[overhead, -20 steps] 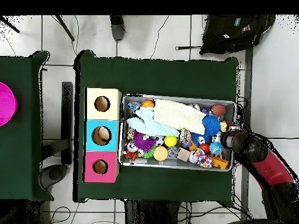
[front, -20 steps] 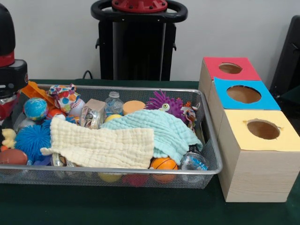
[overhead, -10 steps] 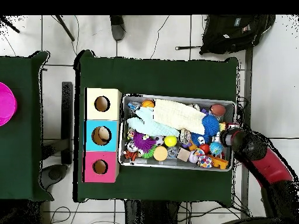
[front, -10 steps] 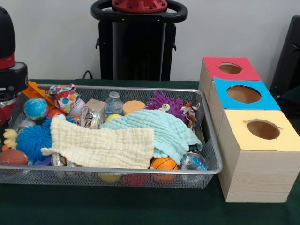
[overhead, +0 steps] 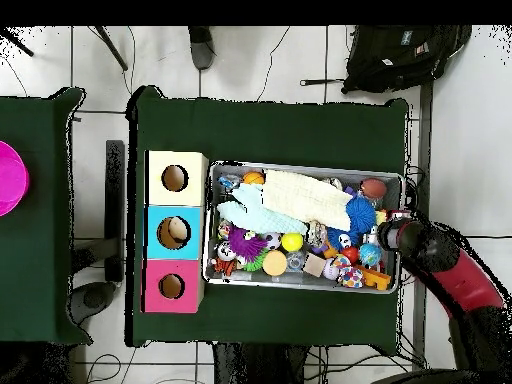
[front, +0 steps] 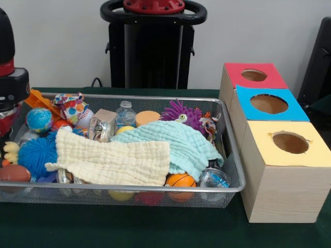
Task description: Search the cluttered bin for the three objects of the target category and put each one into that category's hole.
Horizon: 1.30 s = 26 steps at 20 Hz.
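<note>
**Arm at the bin's end, most toys off to one side**

In the overhead view the red and black arm's gripper (overhead: 388, 236) sits at the right end of the silver wire-mesh bin (overhead: 305, 167), over its rim; whether its fingers are released or clenched cannot be told. The target category is unstated. Every candidate lies leftward: yellow toy nearest, cream muslin cloth (overhead: 308, 195) beyond, the three-coloured hole boxes (overhead: 176, 231) farthest left.

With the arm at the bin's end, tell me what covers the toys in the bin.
Two cloths lie over the middle of the wire bin: a cream cloth toward the front and a mint cloth beside it. Toys beneath them are hidden. The three holes stand uncovered.
</note>
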{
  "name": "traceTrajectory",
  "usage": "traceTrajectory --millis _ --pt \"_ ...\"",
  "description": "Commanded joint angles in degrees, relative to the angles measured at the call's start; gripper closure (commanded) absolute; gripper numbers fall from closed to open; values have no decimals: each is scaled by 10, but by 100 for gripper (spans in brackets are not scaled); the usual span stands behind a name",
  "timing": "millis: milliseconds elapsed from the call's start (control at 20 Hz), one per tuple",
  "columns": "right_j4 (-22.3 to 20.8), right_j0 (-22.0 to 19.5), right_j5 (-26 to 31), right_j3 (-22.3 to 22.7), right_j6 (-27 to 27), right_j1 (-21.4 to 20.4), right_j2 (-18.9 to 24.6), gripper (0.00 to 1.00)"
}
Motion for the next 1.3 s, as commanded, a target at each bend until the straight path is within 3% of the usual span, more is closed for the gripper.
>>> traceTrajectory --millis 50,650,1300 --pt "-25 4 62 -23 -31 7 7 100" --pt "-41 44 65 -15 -27 -37 -29 100" --pt "-43 36 104 -18 -46 -50 -22 100"
